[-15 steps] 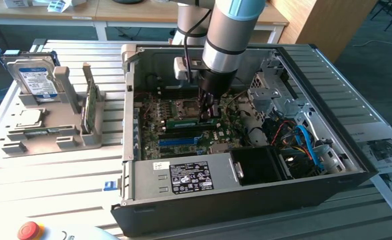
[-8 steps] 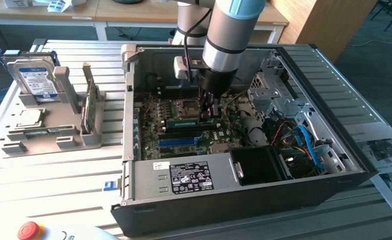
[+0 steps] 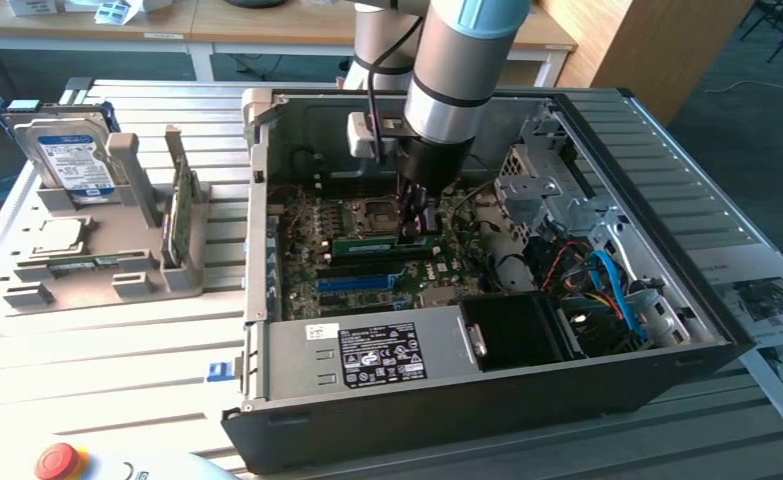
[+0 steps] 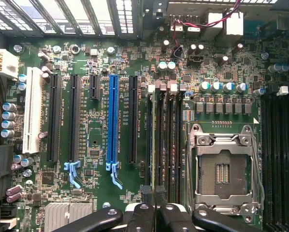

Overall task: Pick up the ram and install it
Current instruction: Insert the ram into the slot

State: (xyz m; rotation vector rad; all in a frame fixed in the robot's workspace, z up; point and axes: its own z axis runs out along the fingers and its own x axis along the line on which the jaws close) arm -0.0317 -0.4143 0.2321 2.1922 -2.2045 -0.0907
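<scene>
Inside the open computer case (image 3: 498, 405) the gripper (image 4: 156, 210) is clenched on the ram (image 4: 155, 145). In the wrist view the stick is seen edge-on, running along the memory slots (image 4: 171, 140) just beside the CPU socket (image 4: 222, 170), on the side toward the blue expansion slot (image 4: 113, 121). In the exterior view the stick (image 3: 382, 243) lies low over the board, next to the same socket. The step in hand looks like seating, and doing it well is mostly a matter of alignment: the stick's edge should stay parallel to the slot along its whole length and upright, not leaning toward the CPU socket. Pressure would best go straight down and evenly, so both ends sink together rather than one end rocking in first. The pale latches (image 4: 172, 87) at the slot ends beside the socket need to stand open. Whether the stick is already in the slot or only above it, I cannot tell.
</scene>
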